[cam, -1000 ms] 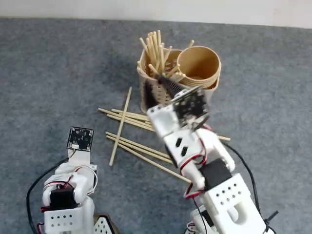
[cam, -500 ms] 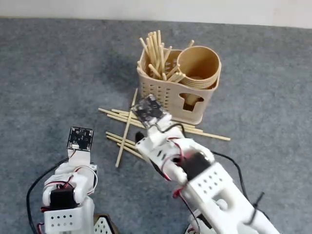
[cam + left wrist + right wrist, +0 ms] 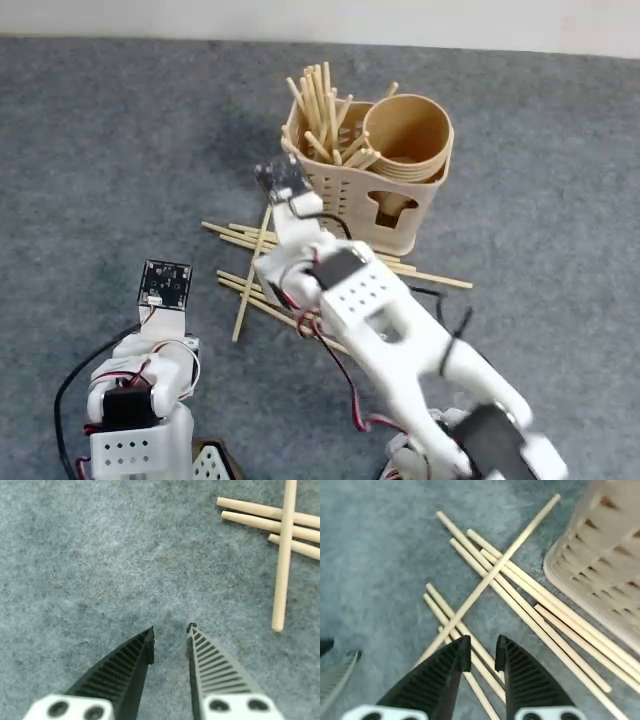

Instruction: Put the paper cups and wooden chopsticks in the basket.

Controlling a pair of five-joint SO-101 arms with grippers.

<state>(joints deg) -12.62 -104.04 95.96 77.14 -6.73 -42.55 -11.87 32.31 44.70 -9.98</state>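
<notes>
**A:** Where are the paper cups (image 3: 405,130)?

**B:** Nested in a stack inside the beige basket (image 3: 350,205). A bundle of chopsticks (image 3: 318,100) stands upright in the basket's other end.

**A:** Are there chopsticks outside it?

**B:** Yes. The loose chopsticks (image 3: 245,237) lie flat on the grey tabletop (image 3: 110,150), just beside the basket's front wall. Most run roughly parallel, and one crossing chopstick (image 3: 247,285) lies over them.

**A:** Where's the right arm (image 3: 350,300)?

**B:** It stretches over that pile, with its wrist near the basket's corner. The right jaws are parted a little with nothing between them, and they hang above the loose chopsticks.

**A:** And the left arm (image 3: 140,400)?

**B:** It's well apart from the basket, at the near side of the tabletop. The left jaws have a narrow gap and are empty. They point at bare tabletop, with a few chopstick ends nearby
</notes>
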